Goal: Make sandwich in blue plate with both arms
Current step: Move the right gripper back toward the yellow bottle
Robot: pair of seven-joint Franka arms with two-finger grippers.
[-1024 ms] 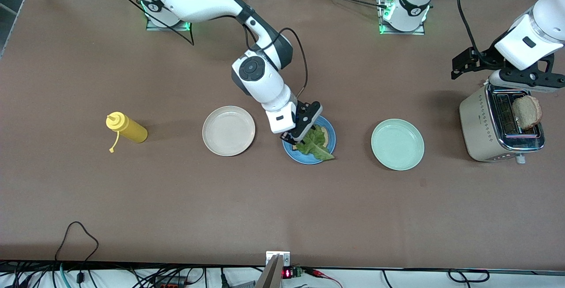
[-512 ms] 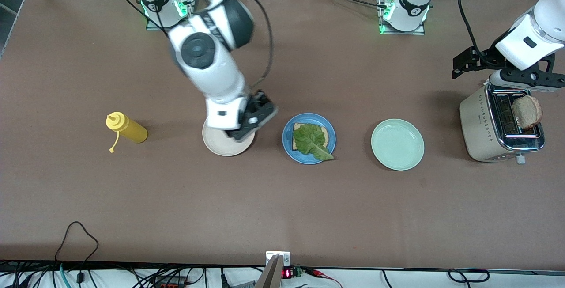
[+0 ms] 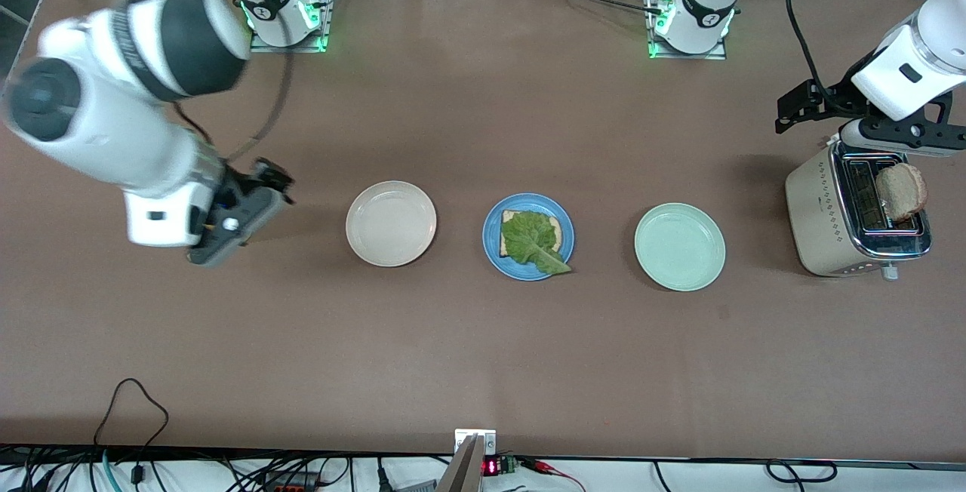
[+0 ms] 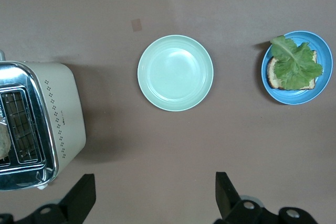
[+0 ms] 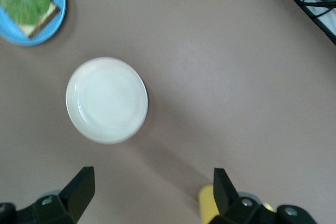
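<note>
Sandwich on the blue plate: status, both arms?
Right gripper open, empty, over the yellow bottle. Left gripper open above the toaster. Blue plate: bread, lettuce; second slice in toaster. Nothing blocking.

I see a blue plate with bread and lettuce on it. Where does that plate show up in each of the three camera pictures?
Front view: blue plate mid-table, between the cream plate and the green plate.
Left wrist view: at the edge, beside the green plate.
Right wrist view: in a corner, near the cream plate.
Shared landmark: its lettuce leaf.
</note>
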